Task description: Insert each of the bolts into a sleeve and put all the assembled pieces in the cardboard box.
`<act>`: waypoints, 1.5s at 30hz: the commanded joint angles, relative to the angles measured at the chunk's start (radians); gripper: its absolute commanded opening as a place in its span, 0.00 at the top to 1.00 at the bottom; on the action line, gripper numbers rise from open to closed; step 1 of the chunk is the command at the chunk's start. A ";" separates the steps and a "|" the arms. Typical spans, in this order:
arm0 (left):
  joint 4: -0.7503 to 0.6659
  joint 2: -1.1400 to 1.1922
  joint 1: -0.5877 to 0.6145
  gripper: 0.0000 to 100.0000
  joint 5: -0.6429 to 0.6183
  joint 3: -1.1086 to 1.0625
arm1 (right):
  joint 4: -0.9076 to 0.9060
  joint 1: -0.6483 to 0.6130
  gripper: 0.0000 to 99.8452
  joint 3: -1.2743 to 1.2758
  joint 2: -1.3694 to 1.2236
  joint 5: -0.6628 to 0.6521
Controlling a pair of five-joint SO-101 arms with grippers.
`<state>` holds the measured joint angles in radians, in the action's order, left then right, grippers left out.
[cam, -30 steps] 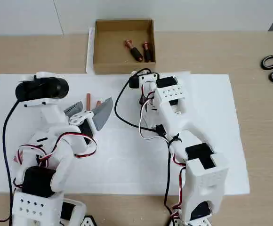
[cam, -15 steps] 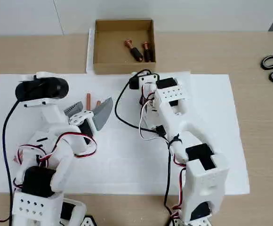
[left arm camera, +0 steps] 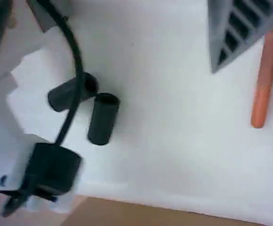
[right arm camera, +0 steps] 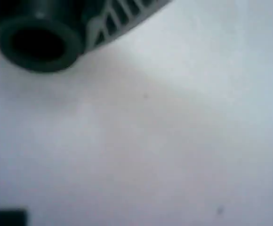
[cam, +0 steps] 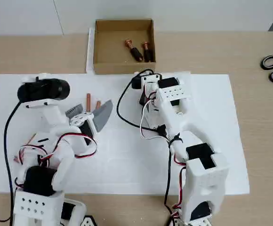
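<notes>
Left end effector (cam: 88,111): jaws wide apart, holding nothing, low over the white sheet (cam: 127,160). Two loose bolts (cam: 88,100) lie just beyond its tips, at 12 o'clock.

Right end effector (right arm camera: 99,26): a black sleeve (right arm camera: 37,42) sits against it. Whether it is clamped cannot be determined.

Two sleeves (left arm camera: 102,117) lie close together on the sheet.

The cardboard box (cam: 124,20), at 12 o'clock on the tabletop (cam: 249,52), contains two assembled pieces (cam: 135,53).

Brown box (cam: 99,47) on a tan counter (cam: 33,52); white sheet (cam: 127,160). Bolts (cam: 88,100) are copper-orange, sleeves (left arm camera: 102,117) matt black. Arms (cam: 193,127) are white with black motors (cam: 42,89). Left hand (cam: 89,108) is grey, its fingers (cam: 103,114) slatted.
</notes>
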<state>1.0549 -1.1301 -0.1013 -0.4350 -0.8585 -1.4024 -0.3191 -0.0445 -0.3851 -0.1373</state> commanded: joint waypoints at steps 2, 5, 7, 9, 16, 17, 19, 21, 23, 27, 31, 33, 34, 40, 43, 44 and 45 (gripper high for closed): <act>0.137 -0.005 0.060 0.72 0.135 0.143 | -0.130 0.001 1.00 -0.109 0.136 -0.017; 0.272 -0.003 0.100 0.72 0.261 0.257 | -0.197 0.025 1.00 -0.164 0.217 -0.068; 0.322 0.021 0.138 0.72 0.272 0.323 | -0.236 0.054 1.00 -0.186 0.254 -0.087; 0.368 0.089 0.181 0.72 0.275 0.389 | -0.251 0.088 1.00 -0.192 0.285 -0.098; 0.532 0.563 0.233 0.72 0.275 0.682 | -0.266 0.165 1.00 -0.187 0.354 -0.097; 0.548 0.623 0.233 0.72 0.273 0.725 | -0.266 0.170 1.00 -0.187 0.361 -0.097; 0.575 0.730 0.235 0.72 0.272 0.792 | -0.266 0.173 1.00 -0.187 0.374 -0.094; 0.601 0.816 0.267 0.72 0.269 0.834 | -0.268 0.173 1.00 -0.187 0.380 -0.092; 0.621 0.890 0.313 0.72 0.269 0.854 | -0.268 0.171 1.00 -0.186 0.380 -0.091; 0.658 0.999 0.453 0.72 0.285 0.855 | -0.268 0.170 1.00 -0.186 0.377 -0.091; 0.690 1.065 0.546 0.72 0.483 0.854 | -0.266 0.170 1.00 -0.186 0.377 -0.089; 0.695 1.092 0.591 0.72 0.575 0.852 | -0.266 0.170 1.00 -0.186 0.377 -0.089; 0.692 1.105 0.614 0.72 0.615 0.846 | -0.266 0.170 1.00 -0.186 0.377 -0.089; 0.683 1.197 0.706 0.74 0.807 0.829 | -0.266 0.170 1.00 -0.186 0.377 -0.087; 0.640 1.250 0.715 0.80 0.856 0.829 | -0.265 0.170 1.00 -0.186 0.377 -0.068; 0.628 1.272 0.717 0.81 0.864 0.829 | -0.265 0.170 1.00 -0.186 0.377 -0.063; 0.611 1.293 0.718 0.82 0.876 0.829 | -0.265 0.168 1.00 -0.186 0.377 -0.061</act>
<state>1.7039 0.1373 0.6091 0.4043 -0.0437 -1.6602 -0.1580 -0.1918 -0.0568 -0.2186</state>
